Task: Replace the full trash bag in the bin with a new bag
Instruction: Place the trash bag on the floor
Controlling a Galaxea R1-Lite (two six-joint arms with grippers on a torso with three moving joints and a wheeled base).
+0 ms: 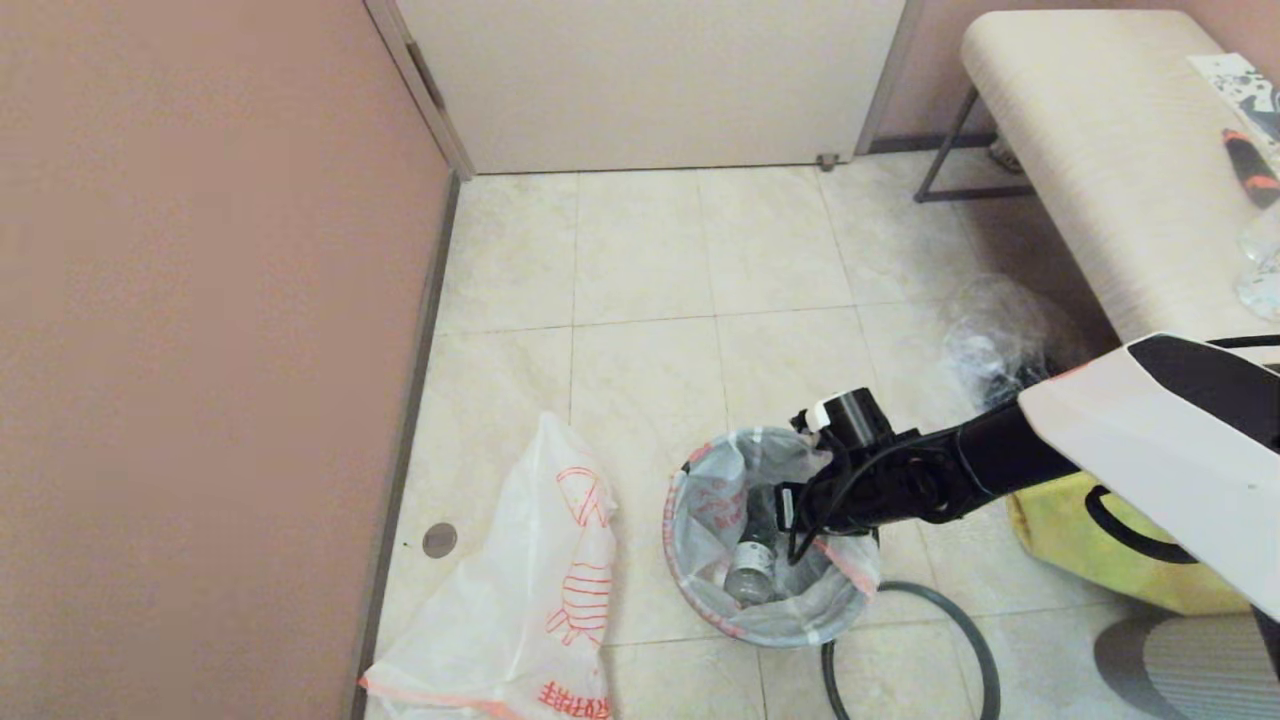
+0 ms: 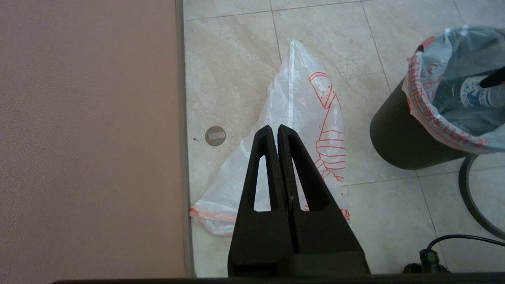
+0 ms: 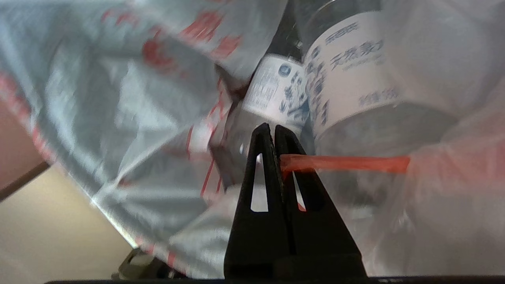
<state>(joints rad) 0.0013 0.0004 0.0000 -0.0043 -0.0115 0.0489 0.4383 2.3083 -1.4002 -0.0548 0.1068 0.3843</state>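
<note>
Pinching the full bag's orange drawstring (image 3: 347,163), the right gripper (image 3: 273,128) jaws sit clenched inside the bin (image 2: 398,138).

A black bin (image 2: 398,134) holds a translucent grey-white liner bag (image 1: 700,500) printed with orange-red characters and edged with a pink-orange hem, and inside it are clear bottles (image 1: 748,570) with white labels and blue print. Beside it on the cream marbled floor tiles (image 1: 640,270) lies a white translucent new bag (image 1: 530,590) with an orange-red line drawing, red characters and a pink-orange hem band. The wall (image 1: 200,300) is dusty pink, a yellow bag (image 1: 1090,560) shows under the white-and-black right arm (image 1: 1150,430), and both pincers, left (image 2: 274,128) and right (image 3: 268,126), are matte black.
</note>
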